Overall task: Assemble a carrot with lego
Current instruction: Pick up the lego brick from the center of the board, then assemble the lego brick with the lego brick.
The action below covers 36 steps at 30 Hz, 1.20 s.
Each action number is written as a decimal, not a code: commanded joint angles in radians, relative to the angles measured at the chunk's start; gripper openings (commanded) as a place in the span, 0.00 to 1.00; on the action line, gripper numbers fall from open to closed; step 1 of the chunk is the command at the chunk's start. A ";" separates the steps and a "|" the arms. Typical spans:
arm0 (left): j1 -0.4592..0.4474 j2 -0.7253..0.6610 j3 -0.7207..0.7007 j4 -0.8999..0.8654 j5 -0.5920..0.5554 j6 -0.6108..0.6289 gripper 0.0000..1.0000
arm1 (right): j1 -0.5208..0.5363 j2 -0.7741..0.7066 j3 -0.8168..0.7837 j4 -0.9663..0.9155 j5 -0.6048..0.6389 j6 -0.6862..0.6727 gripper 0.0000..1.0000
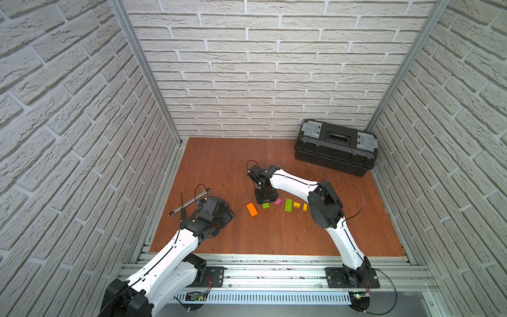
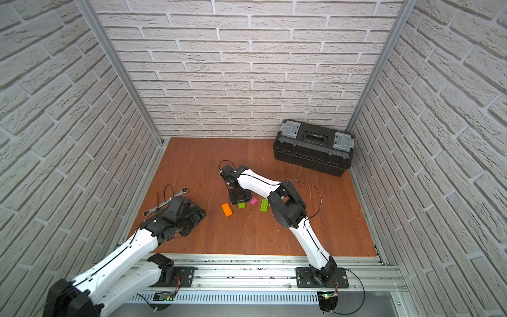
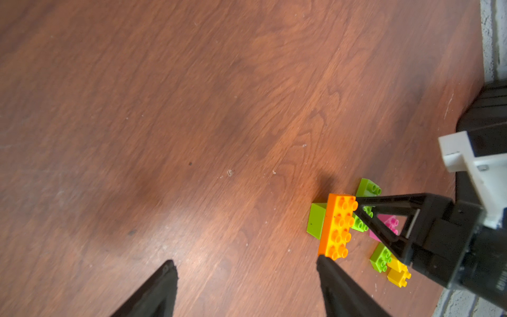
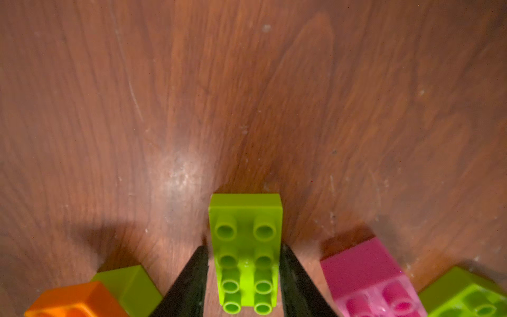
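Since the bricks (image 1: 288, 205) all lie loose, the whole carrot is left to build; right gripper (image 4: 244, 247) is closing on a green brick (image 4: 245, 216) at lower centre, left gripper (image 3: 245, 261) spread wide, empty.

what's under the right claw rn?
A lime green brick, studs up, on the wooden table, between the right claw's fingers. In both top views the claw covers part of it; actual grip unclear.
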<state>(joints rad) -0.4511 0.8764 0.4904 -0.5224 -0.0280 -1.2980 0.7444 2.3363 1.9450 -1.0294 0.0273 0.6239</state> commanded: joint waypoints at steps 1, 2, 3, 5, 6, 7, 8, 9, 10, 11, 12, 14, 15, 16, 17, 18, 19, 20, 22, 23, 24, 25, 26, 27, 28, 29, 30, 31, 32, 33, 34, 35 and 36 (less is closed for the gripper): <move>-0.006 -0.009 -0.014 0.025 0.001 -0.002 0.83 | 0.010 0.026 0.017 -0.018 0.009 0.014 0.39; -0.006 -0.010 -0.013 0.024 0.002 -0.002 0.83 | 0.011 0.025 0.019 -0.022 0.016 0.013 0.36; -0.006 -0.013 -0.013 0.024 0.001 -0.003 0.83 | 0.011 0.024 0.020 -0.024 0.020 0.012 0.34; -0.007 -0.014 -0.015 0.024 0.002 -0.003 0.82 | 0.012 0.017 0.021 -0.029 0.027 0.011 0.31; -0.006 -0.015 -0.015 0.024 0.002 -0.004 0.83 | 0.012 0.016 0.023 -0.033 0.030 0.009 0.29; -0.007 -0.016 -0.016 0.024 0.002 -0.003 0.83 | 0.012 0.014 0.026 -0.039 0.032 0.007 0.27; -0.007 -0.016 -0.017 0.025 0.002 -0.005 0.83 | 0.013 0.010 0.029 -0.043 0.036 0.005 0.25; -0.006 -0.016 -0.018 0.025 0.002 -0.004 0.83 | 0.012 0.006 0.031 -0.047 0.038 0.004 0.23; -0.006 -0.016 -0.018 0.027 0.001 -0.005 0.82 | 0.011 0.000 0.032 -0.052 0.040 0.001 0.20; -0.006 -0.016 -0.016 0.028 0.002 -0.005 0.82 | 0.013 -0.008 0.036 -0.059 0.043 -0.003 0.18; -0.008 -0.015 -0.017 0.028 0.002 -0.005 0.83 | 0.012 -0.014 0.042 -0.066 0.045 -0.008 0.16; -0.008 -0.011 -0.016 0.030 0.002 -0.005 0.83 | 0.014 -0.028 0.061 -0.091 0.049 -0.024 0.12; -0.008 -0.010 -0.018 0.032 0.002 -0.005 0.83 | 0.014 -0.033 0.071 -0.104 0.052 -0.031 0.10; -0.008 -0.009 -0.018 0.034 0.003 -0.006 0.83 | 0.014 -0.039 0.081 -0.117 0.055 -0.039 0.09; -0.010 -0.009 -0.018 0.036 0.003 -0.006 0.83 | 0.015 -0.049 0.090 -0.126 0.057 -0.047 0.08; -0.010 -0.007 -0.019 0.038 0.003 -0.005 0.83 | 0.016 -0.056 0.096 -0.132 0.057 -0.051 0.07; -0.010 -0.005 -0.018 0.040 0.003 -0.006 0.83 | 0.015 -0.063 0.104 -0.141 0.057 -0.057 0.06; -0.012 -0.004 -0.018 0.042 0.003 -0.007 0.83 | 0.017 -0.067 0.115 -0.151 0.052 -0.062 0.05; -0.012 -0.004 -0.016 0.044 0.003 -0.008 0.83 | 0.023 -0.078 0.133 -0.165 0.038 -0.077 0.04; -0.013 -0.004 -0.017 0.044 0.003 -0.007 0.83 | 0.030 -0.083 0.140 -0.169 0.033 -0.083 0.04; -0.013 -0.005 -0.016 0.044 0.003 -0.008 0.83 | 0.038 -0.087 0.146 -0.172 0.025 -0.090 0.04; -0.012 -0.008 -0.016 0.045 0.002 -0.007 0.82 | 0.048 -0.094 0.152 -0.169 0.014 -0.098 0.04; -0.012 -0.011 -0.016 0.047 0.002 -0.006 0.82 | 0.058 -0.099 0.156 -0.167 0.003 -0.106 0.04; -0.012 -0.015 -0.018 0.049 0.002 -0.007 0.82 | 0.068 -0.103 0.159 -0.162 -0.004 -0.114 0.04; -0.012 -0.021 -0.019 0.051 -0.001 -0.007 0.82 | 0.080 -0.107 0.164 -0.158 -0.014 -0.124 0.04; -0.012 -0.030 -0.022 0.053 -0.003 -0.009 0.82 | 0.092 -0.107 0.169 -0.156 -0.018 -0.131 0.04; -0.012 -0.038 -0.025 0.054 -0.005 -0.009 0.82 | 0.100 -0.108 0.173 -0.157 -0.021 -0.134 0.04; -0.012 -0.051 -0.028 0.056 -0.009 -0.010 0.82 | 0.108 -0.108 0.176 -0.158 -0.028 -0.138 0.04; -0.012 -0.067 -0.033 0.056 -0.015 -0.013 0.82 | 0.115 -0.107 0.178 -0.157 -0.032 -0.139 0.04; -0.012 -0.081 -0.037 0.056 -0.021 -0.017 0.82 | 0.121 -0.107 0.179 -0.156 -0.034 -0.141 0.04; -0.013 -0.100 -0.043 0.055 -0.029 -0.019 0.82 | 0.126 -0.105 0.177 -0.155 -0.039 -0.147 0.04; -0.013 -0.124 -0.048 0.055 -0.036 -0.023 0.82 | 0.132 -0.101 0.177 -0.155 -0.041 -0.153 0.04; -0.012 -0.142 -0.051 0.050 -0.042 -0.025 0.82 | 0.137 -0.099 0.177 -0.155 -0.043 -0.157 0.04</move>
<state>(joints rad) -0.4599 0.7776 0.4572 -0.4934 -0.0372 -1.3117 0.8707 2.2723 2.1078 -1.1702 0.0013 0.4942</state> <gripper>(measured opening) 0.824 0.330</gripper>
